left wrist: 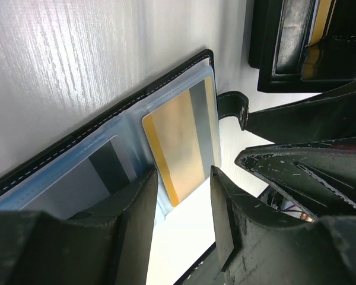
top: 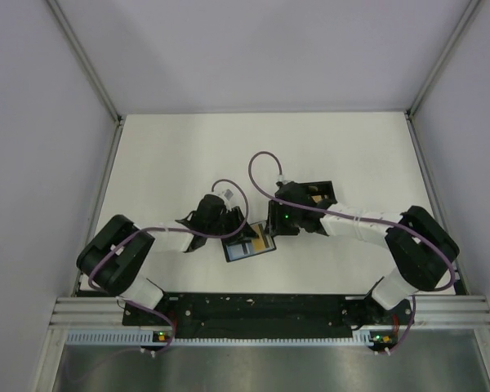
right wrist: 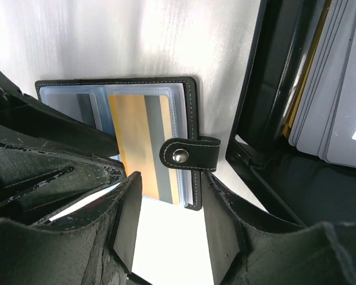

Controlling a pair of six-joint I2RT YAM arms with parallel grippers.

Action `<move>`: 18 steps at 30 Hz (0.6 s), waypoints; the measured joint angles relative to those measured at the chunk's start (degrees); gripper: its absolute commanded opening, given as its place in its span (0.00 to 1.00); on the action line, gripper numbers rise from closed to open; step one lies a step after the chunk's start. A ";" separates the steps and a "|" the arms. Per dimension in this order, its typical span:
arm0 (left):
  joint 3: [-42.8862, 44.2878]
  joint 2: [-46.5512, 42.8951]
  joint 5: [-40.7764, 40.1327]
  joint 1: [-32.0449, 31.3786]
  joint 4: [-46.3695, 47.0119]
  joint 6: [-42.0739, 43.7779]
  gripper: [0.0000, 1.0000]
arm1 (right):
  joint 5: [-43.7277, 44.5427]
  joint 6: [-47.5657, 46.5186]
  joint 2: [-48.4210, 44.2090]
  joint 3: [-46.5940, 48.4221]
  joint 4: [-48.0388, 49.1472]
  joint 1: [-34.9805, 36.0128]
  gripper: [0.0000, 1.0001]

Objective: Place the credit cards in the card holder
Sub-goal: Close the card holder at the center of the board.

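Observation:
The card holder (top: 249, 245) lies open on the table between both grippers, a black case with clear sleeves (left wrist: 77, 178) (right wrist: 187, 107). A gold credit card with a grey stripe (left wrist: 181, 142) (right wrist: 139, 139) sits in its right-hand sleeve. A grey card with a dark stripe (left wrist: 104, 169) sits in the left sleeve. The snap strap (right wrist: 190, 155) folds over the holder's edge. My left gripper (top: 233, 231) (left wrist: 184, 228) is open at the gold card's near end, with the end of the card and its sleeve between its fingers. My right gripper (top: 271, 229) (right wrist: 169, 222) is open beside the strap, holding nothing.
A larger open black box (top: 314, 196) (right wrist: 267, 119) stands right of the holder, with a stack of pale cards (right wrist: 338, 89) leaning inside. The two grippers are close together over the holder. White walls and aluminium rails (top: 94, 73) bound the table.

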 measured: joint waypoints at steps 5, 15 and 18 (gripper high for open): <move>0.02 -1.09 -0.46 -0.04 -1.57 0.39 0.48 | -0.37 0.02 0.72 -0.09 -0.20 0.00 0.45; 0.24 -1.81 -0.44 -0.04 -3.43 0.66 0.46 | -3.93 0.48 2.91 -0.26 1.07 0.00 0.45; 0.24 -1.68 -0.17 -0.04 -3.26 0.63 0.46 | -5.62 0.87 3.91 -0.26 1.95 0.00 0.45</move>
